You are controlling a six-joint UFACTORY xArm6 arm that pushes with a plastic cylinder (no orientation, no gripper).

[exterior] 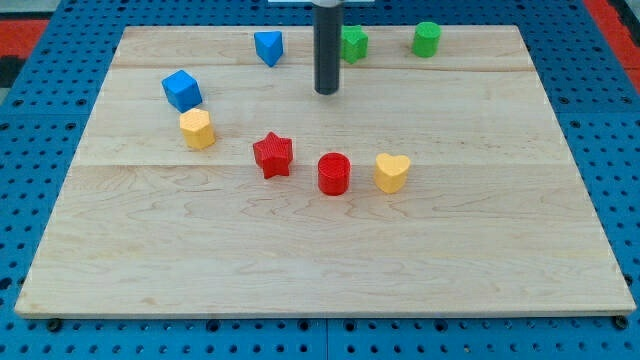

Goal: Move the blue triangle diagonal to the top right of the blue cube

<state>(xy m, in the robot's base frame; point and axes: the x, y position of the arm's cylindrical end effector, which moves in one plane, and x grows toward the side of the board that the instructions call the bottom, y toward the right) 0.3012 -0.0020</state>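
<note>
The blue triangle [268,47] lies near the board's top edge, left of centre. The blue cube [182,90] sits lower and further left, so the triangle is up and to the right of it. My tip [327,92] is on the board to the right of the triangle and below it, with a clear gap between them. The dark rod rises from the tip to the view's top.
A yellow block [198,129] sits just below the blue cube. A red star [273,155], a red cylinder [334,173] and a yellow heart [392,172] line up mid-board. Two green blocks [353,43] [427,39] stand at the top, the first right behind the rod.
</note>
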